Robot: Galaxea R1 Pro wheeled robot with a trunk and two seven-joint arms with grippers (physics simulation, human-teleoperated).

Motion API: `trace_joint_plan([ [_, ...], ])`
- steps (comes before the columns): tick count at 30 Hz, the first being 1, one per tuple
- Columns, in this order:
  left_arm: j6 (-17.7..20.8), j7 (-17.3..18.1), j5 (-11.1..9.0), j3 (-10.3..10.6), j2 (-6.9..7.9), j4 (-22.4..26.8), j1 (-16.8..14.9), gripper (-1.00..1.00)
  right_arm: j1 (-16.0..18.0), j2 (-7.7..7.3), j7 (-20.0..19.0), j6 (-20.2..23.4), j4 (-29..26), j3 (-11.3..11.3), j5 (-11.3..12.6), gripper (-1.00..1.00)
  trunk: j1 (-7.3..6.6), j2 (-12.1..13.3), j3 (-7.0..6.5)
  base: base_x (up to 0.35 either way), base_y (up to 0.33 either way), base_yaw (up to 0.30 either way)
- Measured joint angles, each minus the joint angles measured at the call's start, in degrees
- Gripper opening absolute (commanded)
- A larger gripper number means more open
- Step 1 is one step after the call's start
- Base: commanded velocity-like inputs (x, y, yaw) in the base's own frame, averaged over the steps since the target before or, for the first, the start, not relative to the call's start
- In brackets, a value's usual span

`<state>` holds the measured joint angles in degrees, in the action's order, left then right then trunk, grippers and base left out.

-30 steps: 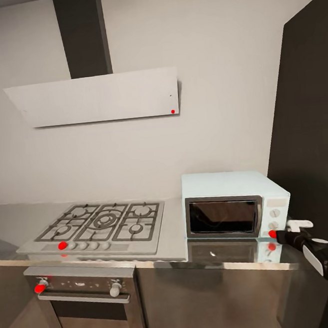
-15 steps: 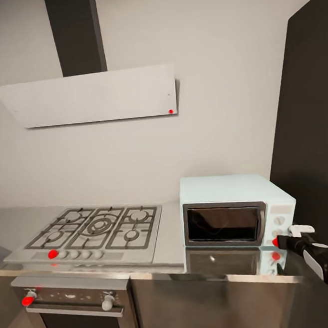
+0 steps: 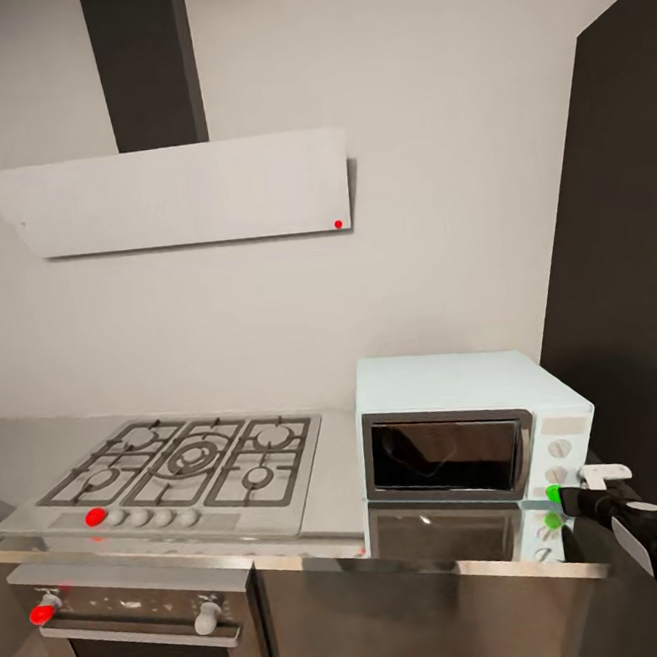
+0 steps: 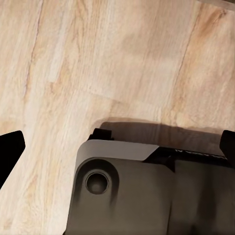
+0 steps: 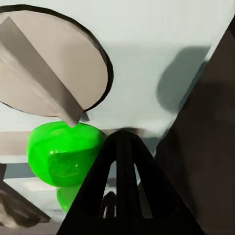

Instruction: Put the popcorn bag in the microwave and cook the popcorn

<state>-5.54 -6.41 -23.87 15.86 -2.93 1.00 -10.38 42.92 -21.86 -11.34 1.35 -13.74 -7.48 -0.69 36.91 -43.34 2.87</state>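
The pale mint-blue microwave (image 3: pixel 456 397) stands on the grey steel countertop (image 3: pixel 333 484), its dark glass door shut. My right gripper (image 3: pixel 570 495) is shut, and its tip touches a green dot (image 3: pixel 553 494) at the bottom of the microwave's knob panel. In the right wrist view the black fingers (image 5: pixel 122 161) meet in a point beside the green blob (image 5: pixel 63 154), under a round pale knob (image 5: pixel 49 68). The popcorn bag and the popcorn are hidden from me. My left gripper (image 4: pixel 119 147) hangs open over the wooden floor (image 4: pixel 98 58).
A gas hob (image 3: pixel 176 469) with a red dot lies left of the microwave, above a steel oven (image 3: pixel 146 627). A white hood (image 3: pixel 175 195) hangs on the wall. A dark tall panel (image 3: pixel 621 240) stands right of the microwave. The robot's dark base (image 4: pixel 147 196) sits below the left gripper.
The dot at the microwave's panel under my right gripper tip has turned from red to green. The head view has shifted slightly, so the hob and oven sit further left.
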Motion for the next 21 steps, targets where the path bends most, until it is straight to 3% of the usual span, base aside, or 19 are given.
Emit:
trace_joint_plan([
  [3, -0.04, 0.01, -0.05, 0.01, -0.09, -0.01, -0.03, 1.0, 0.29, 1.0, -0.13, 0.05, -0.03, 0.01, 0.15, -1.0, 0.08, 0.07, -0.02, -0.216, 0.0, 0.0],
  [16, -0.07, 0.01, -0.13, 0.02, -0.13, -0.01, -0.01, 1.0, 0.3, 1.02, -0.21, 0.12, -0.03, -0.06, -0.08, -1.0, 0.09, 0.06, -0.02, -0.337, 0.0, 0.0],
  [21, -0.08, 0.02, -0.13, 0.01, -0.13, -0.01, -0.01, 1.0, 0.3, 1.07, -1.01, 0.4, -0.51, -0.06, -0.22, -1.0, 0.06, 0.06, -0.02, -0.098, 0.0, 0.0],
])
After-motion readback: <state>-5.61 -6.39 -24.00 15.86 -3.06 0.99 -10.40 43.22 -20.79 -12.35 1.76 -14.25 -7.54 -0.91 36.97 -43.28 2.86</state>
